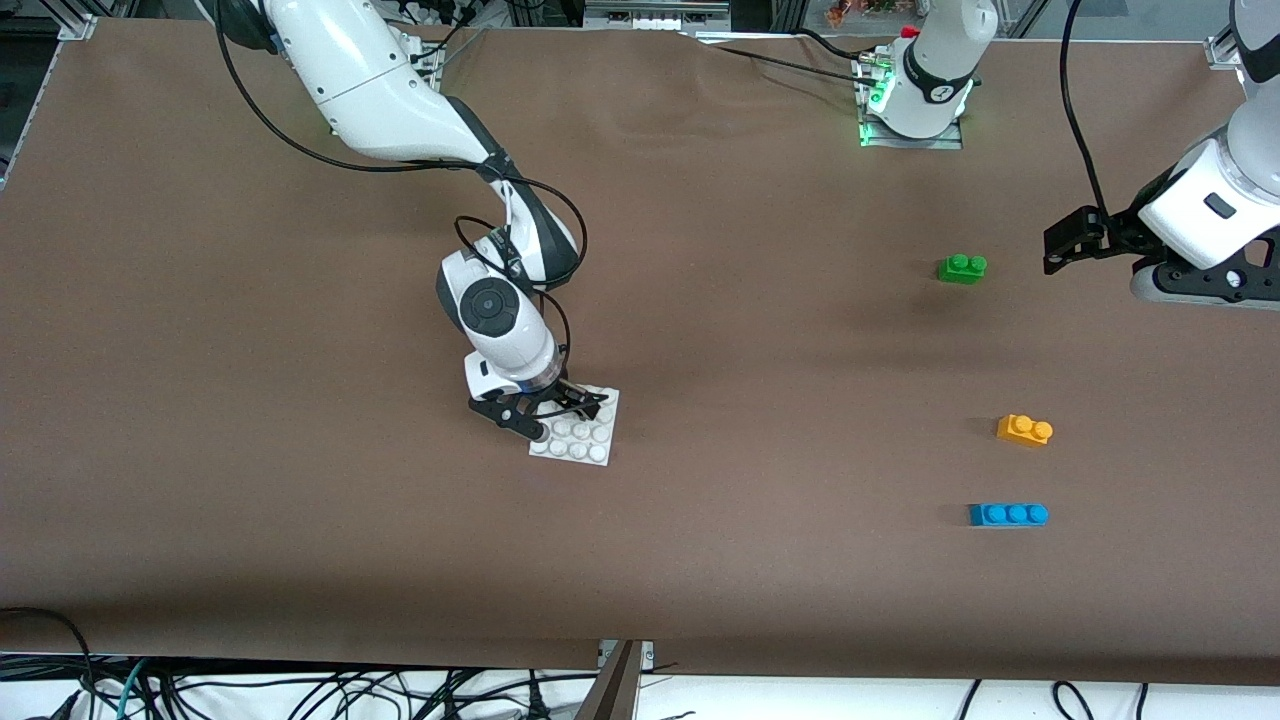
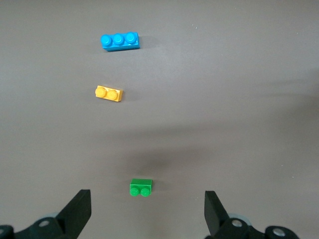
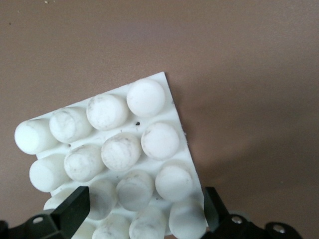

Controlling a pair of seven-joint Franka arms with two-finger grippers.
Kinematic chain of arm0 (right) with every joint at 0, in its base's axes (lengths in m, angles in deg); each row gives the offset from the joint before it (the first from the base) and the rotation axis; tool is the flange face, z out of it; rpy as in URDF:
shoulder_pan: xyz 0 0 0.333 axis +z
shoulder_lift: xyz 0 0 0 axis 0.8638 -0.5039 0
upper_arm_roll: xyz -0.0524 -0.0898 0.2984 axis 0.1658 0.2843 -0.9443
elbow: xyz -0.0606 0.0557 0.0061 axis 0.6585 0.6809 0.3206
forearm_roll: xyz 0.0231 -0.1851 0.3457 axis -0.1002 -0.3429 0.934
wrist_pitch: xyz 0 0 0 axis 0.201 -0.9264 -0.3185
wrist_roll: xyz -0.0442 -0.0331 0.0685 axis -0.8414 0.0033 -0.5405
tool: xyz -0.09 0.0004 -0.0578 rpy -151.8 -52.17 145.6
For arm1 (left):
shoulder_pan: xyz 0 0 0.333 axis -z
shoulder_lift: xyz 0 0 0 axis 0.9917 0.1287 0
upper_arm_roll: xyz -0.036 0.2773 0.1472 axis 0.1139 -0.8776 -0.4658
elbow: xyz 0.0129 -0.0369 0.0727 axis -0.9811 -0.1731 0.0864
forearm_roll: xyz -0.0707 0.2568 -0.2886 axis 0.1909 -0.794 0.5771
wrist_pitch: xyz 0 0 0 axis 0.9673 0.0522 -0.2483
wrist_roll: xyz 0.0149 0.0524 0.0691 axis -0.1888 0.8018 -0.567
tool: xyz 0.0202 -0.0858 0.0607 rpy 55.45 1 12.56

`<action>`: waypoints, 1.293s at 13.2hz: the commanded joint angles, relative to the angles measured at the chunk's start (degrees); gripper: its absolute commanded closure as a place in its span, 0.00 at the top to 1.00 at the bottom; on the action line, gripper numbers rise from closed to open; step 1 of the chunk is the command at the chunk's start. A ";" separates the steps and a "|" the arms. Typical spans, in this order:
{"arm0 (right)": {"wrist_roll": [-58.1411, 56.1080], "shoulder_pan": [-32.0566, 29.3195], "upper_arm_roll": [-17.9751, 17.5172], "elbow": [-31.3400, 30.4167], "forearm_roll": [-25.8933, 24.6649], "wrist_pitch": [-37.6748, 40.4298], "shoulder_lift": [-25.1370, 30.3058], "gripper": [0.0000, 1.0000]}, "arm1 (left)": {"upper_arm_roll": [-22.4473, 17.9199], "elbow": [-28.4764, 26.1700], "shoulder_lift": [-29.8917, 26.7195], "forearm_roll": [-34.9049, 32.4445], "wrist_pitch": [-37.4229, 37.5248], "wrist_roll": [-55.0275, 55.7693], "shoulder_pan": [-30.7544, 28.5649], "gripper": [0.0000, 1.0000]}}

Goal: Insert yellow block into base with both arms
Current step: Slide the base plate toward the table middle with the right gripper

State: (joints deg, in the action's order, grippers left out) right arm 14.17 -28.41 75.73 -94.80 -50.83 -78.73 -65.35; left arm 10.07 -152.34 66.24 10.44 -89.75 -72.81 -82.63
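The yellow block lies on the table toward the left arm's end, between the green brick and the blue brick; it also shows in the left wrist view. The white studded base lies flat near the table's middle. My right gripper is down at the base, open, with its fingers on either side of one edge of the base. My left gripper is open and empty, up over the table beside the green brick; its fingers frame that brick in the left wrist view.
A green two-stud brick lies farther from the front camera than the yellow block. A blue three-stud brick lies nearer. Brown cloth covers the table.
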 commanded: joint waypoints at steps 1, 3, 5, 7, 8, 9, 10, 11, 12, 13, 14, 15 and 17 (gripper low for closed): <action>1.09 1.18 0.17 2.97 0.55 0.18 -2.37 1.00 | 0.19 0.82 0.04 1.18 0.86 0.29 -0.24 1.00; 0.49 2.68 -0.53 5.08 -0.15 0.09 -3.86 1.00 | 0.19 0.82 0.04 1.18 0.86 0.29 -0.33 1.00; -0.40 4.26 -0.54 6.32 -2.86 0.09 -4.75 1.00 | 0.19 0.82 0.04 1.18 0.86 0.29 -0.33 1.00; -0.92 4.97 -0.71 6.41 -5.94 0.00 -4.84 1.00 | 0.19 0.82 0.04 1.18 0.86 0.29 -0.33 1.00; -1.97 5.32 -1.41 6.58 -6.48 0.09 -4.84 1.00 | 0.19 0.82 0.04 1.18 0.86 0.29 -0.33 1.00; -2.42 5.49 -1.59 7.19 -6.57 0.18 -4.84 1.00 | 0.19 0.82 0.04 1.18 0.86 0.29 -0.33 1.00; -2.33 5.84 -2.03 7.28 -6.66 0.09 -4.84 1.00 | 0.19 0.82 0.04 1.18 0.86 0.29 -0.33 1.00; -1.90 5.93 -2.12 7.63 -6.66 0.00 -5.01 1.00 | 0.19 0.82 0.04 1.18 0.86 0.29 -0.33 1.00; -1.46 6.28 -2.12 8.25 -6.66 0.09 -5.62 1.00 | 0.19 0.82 0.04 1.18 0.86 0.29 -0.33 1.00; -1.45 6.55 -2.12 8.60 -6.66 0.00 -6.06 1.00 | 0.19 0.82 0.04 1.18 0.86 0.29 -0.33 1.00; -1.28 7.07 -2.12 9.21 -6.57 0.00 -6.59 1.00 | 0.19 0.82 0.04 1.18 0.86 0.29 -0.33 1.00; -1.19 7.43 -2.12 9.83 -6.57 -0.26 -7.20 1.00 | 0.19 0.82 0.04 1.18 0.86 0.29 -0.33 1.00; 0.91 8.83 -2.03 12.98 -6.57 -0.44 -9.13 1.00 | 0.19 0.82 0.04 1.18 0.77 0.29 -0.33 1.00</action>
State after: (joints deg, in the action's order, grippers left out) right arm 12.93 -21.10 74.00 -86.60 -56.58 -78.86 -70.69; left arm 10.07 -152.34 66.24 10.44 -89.75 -72.81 -82.63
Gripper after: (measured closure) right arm 0.000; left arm 0.000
